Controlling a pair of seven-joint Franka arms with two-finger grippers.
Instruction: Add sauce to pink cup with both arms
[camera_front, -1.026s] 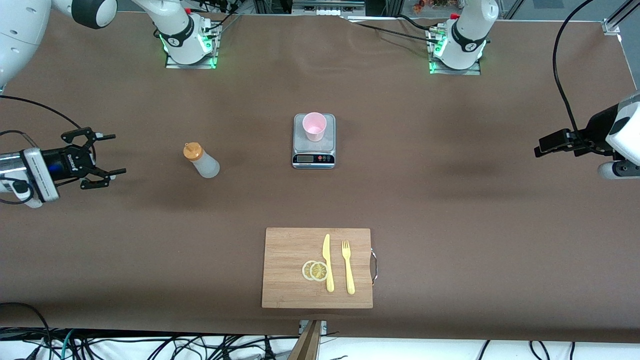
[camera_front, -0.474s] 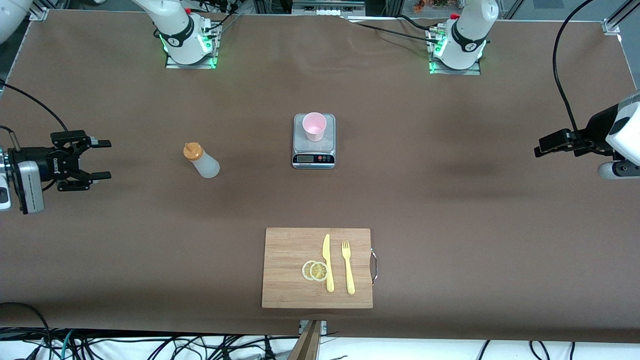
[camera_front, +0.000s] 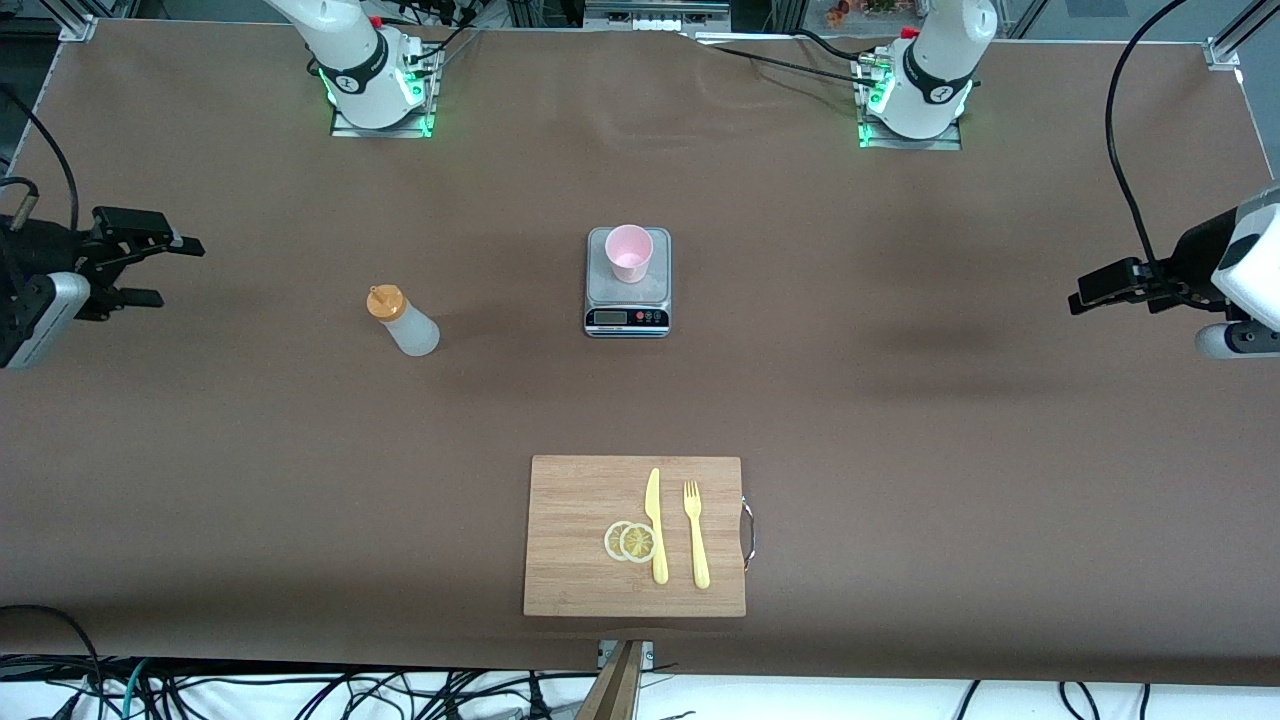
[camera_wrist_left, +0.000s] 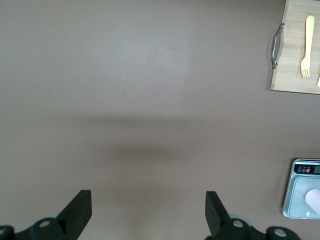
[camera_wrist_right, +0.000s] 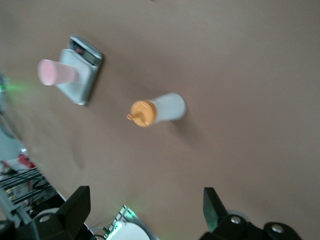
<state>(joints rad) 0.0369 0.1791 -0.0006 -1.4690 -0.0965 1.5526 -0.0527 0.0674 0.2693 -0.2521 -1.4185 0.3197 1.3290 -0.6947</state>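
Orange-capped sauce (camera_front: 402, 322) stands upright, well ahead of right gripper's (camera_front: 150, 270) spread fingers, w/ left gripper (camera_front: 1085, 290), also spread, waiting much farther off.

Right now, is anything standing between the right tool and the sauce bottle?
Nothing visible does. The right tool, open, is over the table at the right arm's end; only bare table lies between it and the sauce bottle.

Pink cup (camera_front: 629, 252): upright on scale (camera_front: 627, 300). Sauce (camera_front: 402, 320): whitish bottle, orange cap, upright, well apart toward right arm's end.
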